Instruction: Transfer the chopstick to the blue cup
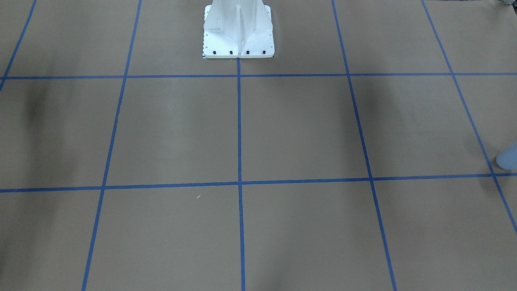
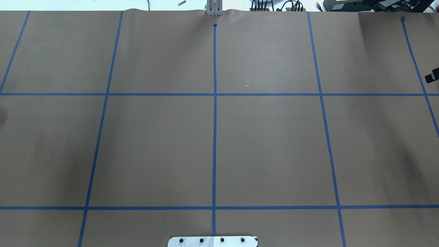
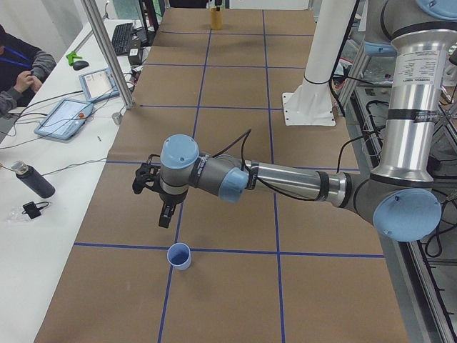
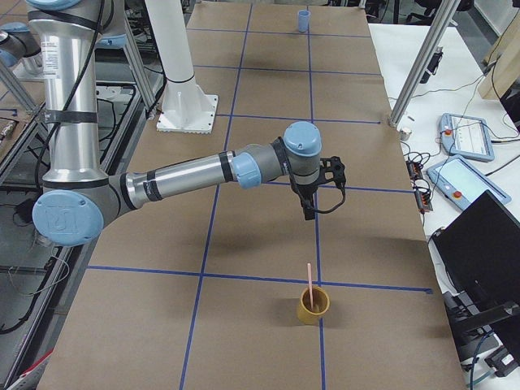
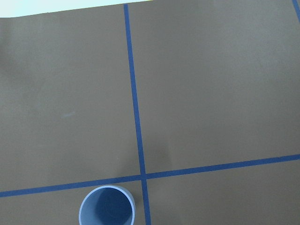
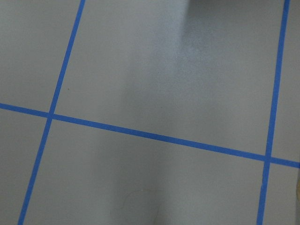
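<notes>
Your right gripper (image 4: 309, 213) hangs, fingers down, over the brown paper (image 4: 260, 236). It shows properly only in the side view, so I cannot tell whether its jaws are apart or closed, though nothing seems to be held between them. Beyond it, towards the near end of that view and lower down, the chopstick (image 4: 309, 279) stands almost upright in a yellow cup (image 4: 312, 307), its pink top well above the rim. The gripper is clear of both.

Your left gripper (image 3: 164, 218) is at the table's other end, also pointing down, hovering above the blue cup (image 3: 179, 256) and a little to one side of it. Here too only a side view shows it, so its state can't be told. It looks to carry nothing. The blue cup stands upright right by a crossing of the blue tape lines (image 5: 136, 117), and the left wrist camera looks straight into it — nothing is inside.

By my reading you are at the very start. Nothing of the transfer is done: the chopstick has yet to be gripped and lifted out of the yellow cup. The two cups are at opposite ends of the table, so it probably has to be carried across — likely with a hand-over between the arms — before it is lowered into the blue cup.
</notes>
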Robot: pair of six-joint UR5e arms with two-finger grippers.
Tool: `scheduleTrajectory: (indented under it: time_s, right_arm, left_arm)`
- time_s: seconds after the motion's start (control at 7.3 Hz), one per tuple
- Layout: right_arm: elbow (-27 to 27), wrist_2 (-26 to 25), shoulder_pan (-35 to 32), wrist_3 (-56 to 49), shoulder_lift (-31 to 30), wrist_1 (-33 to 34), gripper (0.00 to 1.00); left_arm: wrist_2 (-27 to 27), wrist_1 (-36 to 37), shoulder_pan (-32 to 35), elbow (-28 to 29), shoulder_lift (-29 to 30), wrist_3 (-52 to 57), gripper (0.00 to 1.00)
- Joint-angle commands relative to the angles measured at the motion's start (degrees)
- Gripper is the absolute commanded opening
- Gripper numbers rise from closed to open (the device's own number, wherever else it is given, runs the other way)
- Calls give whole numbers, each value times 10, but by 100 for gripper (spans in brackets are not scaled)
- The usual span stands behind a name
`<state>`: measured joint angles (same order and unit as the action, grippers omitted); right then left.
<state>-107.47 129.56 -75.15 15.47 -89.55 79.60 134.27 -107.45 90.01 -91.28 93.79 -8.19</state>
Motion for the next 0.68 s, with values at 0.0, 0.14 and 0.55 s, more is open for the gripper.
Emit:
scheduleTrajectory:
  time_s: [0.0,0.14,0.55]
  right_arm:
    - [-2,-48,70,53,20,-24,100]
    - [0,-48,83,57,24,-24,100]
    - [2,-48,92,57,22,-24,100]
  left_arm:
    - [0,-70,-2,103,28,-1,99]
    - [0,-72,-11,108,28,-3,99]
    - [-14,-99,-111,138,21,-2,99]
